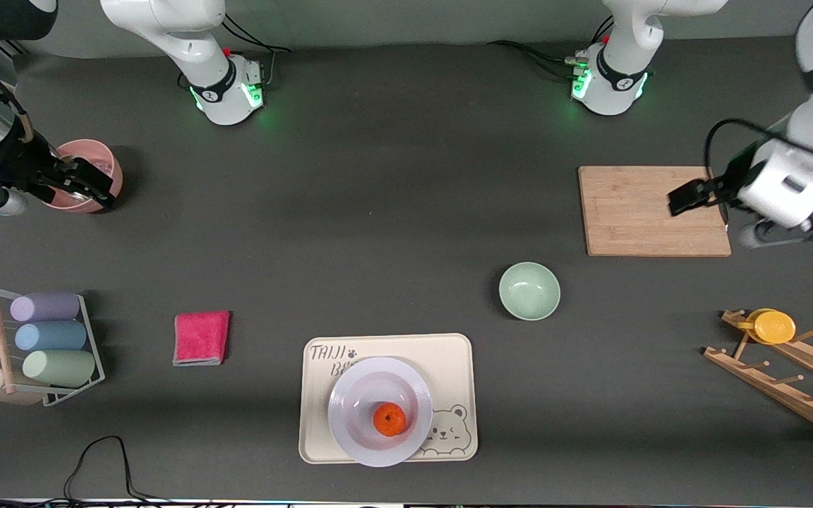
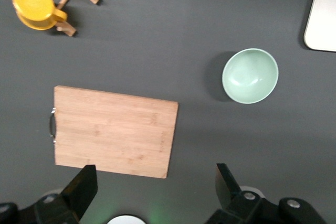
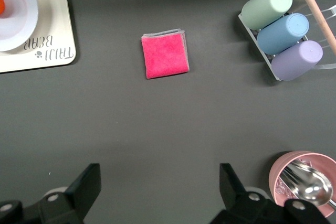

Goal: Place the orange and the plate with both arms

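Note:
The small orange (image 1: pixel 389 420) lies in the pale-lavender plate (image 1: pixel 356 416), off-centre toward the front camera. The plate rests on a cream bear tray (image 1: pixel 449 360) near the table's front edge. In the right wrist view the plate (image 3: pixel 16 19) and a sliver of the orange (image 3: pixel 1 3) show at the frame's edge. My left gripper (image 1: pixel 692 194) hangs open and empty over the wooden cutting board (image 1: pixel 650 210); its wrist view shows the fingers spread wide (image 2: pixel 155 174). My right gripper (image 1: pixel 96 187) is open and empty above the pink cup (image 1: pixel 96 169), fingers apart over bare table (image 3: pixel 159 171).
A mint-green bowl (image 1: pixel 529 290) sits between board and tray. A pink cloth (image 1: pixel 201 338) lies beside the tray toward the right arm's end, with a rack of pastel cylinders (image 1: pixel 50 339) farther out. A wooden peg rack holding a yellow cup (image 1: pixel 773 327) stands at the left arm's end.

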